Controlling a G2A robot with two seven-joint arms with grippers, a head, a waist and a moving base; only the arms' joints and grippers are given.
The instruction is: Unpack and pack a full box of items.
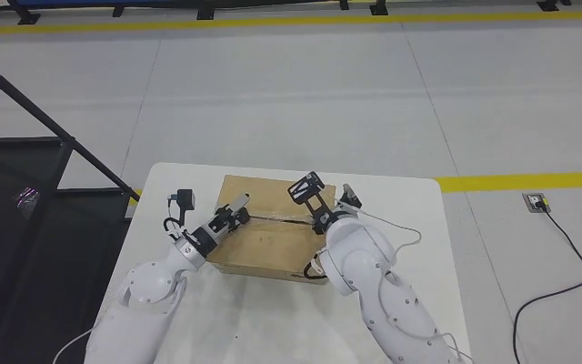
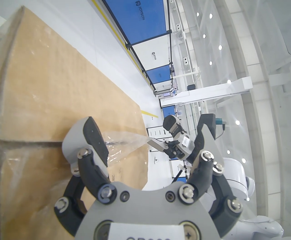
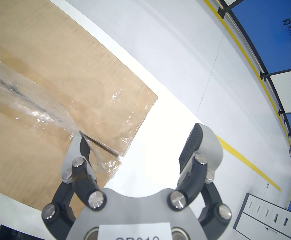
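White lettering runs along a blue wall panel (image 2: 141,13), a small dark logo marks a white panel (image 2: 154,55), and cut-off dark characters show on the left wrist sticker (image 2: 147,235) and the right wrist sticker (image 3: 135,231).

White table (image 1: 400,196) bears one cardboard box (image 1: 273,238) (taped seam).
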